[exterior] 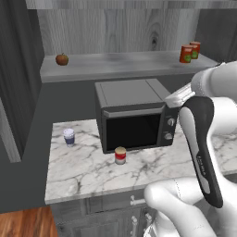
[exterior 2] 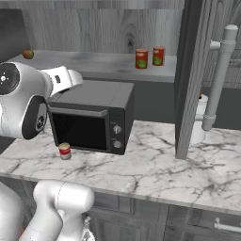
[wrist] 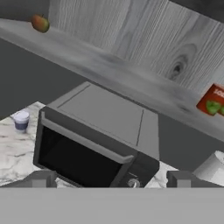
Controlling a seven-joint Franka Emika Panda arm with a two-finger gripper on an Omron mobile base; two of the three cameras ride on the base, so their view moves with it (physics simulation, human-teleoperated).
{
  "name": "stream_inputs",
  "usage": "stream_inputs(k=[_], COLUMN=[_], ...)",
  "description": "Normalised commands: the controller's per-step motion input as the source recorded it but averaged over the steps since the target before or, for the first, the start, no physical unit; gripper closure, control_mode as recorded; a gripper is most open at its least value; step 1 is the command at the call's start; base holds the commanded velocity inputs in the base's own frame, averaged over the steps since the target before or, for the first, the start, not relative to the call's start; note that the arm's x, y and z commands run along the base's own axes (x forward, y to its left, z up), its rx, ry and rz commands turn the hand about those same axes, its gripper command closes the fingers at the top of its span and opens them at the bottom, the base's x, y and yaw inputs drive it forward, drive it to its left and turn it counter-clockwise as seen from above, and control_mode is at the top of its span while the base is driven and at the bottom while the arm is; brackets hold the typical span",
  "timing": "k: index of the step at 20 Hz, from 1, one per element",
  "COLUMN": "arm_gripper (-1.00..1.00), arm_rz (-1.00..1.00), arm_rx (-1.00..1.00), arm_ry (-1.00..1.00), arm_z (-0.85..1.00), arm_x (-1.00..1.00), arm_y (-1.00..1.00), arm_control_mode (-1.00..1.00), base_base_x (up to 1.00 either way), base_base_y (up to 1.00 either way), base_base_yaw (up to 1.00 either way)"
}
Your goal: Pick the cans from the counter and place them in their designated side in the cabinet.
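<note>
A red-and-white can with a tan top (exterior: 120, 155) (exterior 2: 65, 151) stands on the marble counter (exterior: 83, 171) (exterior 2: 155, 169), just in front of the microwave. Two orange-red cans with green patches (exterior: 186, 54) (exterior 2: 141, 59) stand side by side at the right end of the grey cabinet shelf (exterior: 115, 65) (exterior 2: 94, 63). One of them (wrist: 213, 100) shows at the right edge of the hand view. My gripper (wrist: 111, 181) hangs above the microwave's front, facing the shelf. Its fingertips (wrist: 41, 179) stand wide apart, open, with nothing between them.
A black microwave (exterior: 134, 115) (exterior 2: 92, 115) (wrist: 100, 140) fills the counter's middle. A white cup with a blue band (exterior: 69, 137) (wrist: 21, 121) stands at the counter's left. An apple (exterior: 62, 59) (exterior 2: 28, 54) (wrist: 40, 23) lies at the shelf's left end. A dark upright panel (exterior 2: 188, 80) and a white roll (exterior 2: 200, 124) stand to the right.
</note>
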Motion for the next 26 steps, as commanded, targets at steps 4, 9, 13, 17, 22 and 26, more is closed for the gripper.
stream_inputs(k=[4,9,13,17,22,26], arm_gripper=[-1.00,-1.00,-1.00,-1.00,-1.00,-1.00], arm_rz=[-0.03,-0.01,0.00,0.01,0.01,0.00], arm_rx=[0.00,0.02,0.09,0.06,0.03,0.02], arm_ry=[0.23,0.23,0.17,0.05,0.00,0.00], arm_z=[-0.11,-0.14,-0.15,-0.29,-0.28,-0.21], arm_x=[-0.33,-0.29,-0.24,-0.14,-0.10,-0.05], arm_y=[0.15,0.16,0.18,0.25,0.29,0.25], arm_control_mode=[-1.00,-1.00,-1.00,-1.00,-1.00,-1.00], base_base_x=[0.00,0.00,0.00,0.00,0.00,0.00], base_base_y=[0.00,0.00,0.00,0.00,0.00,0.00], base_base_yaw=[0.00,0.00,0.00,0.00,0.00,0.00])
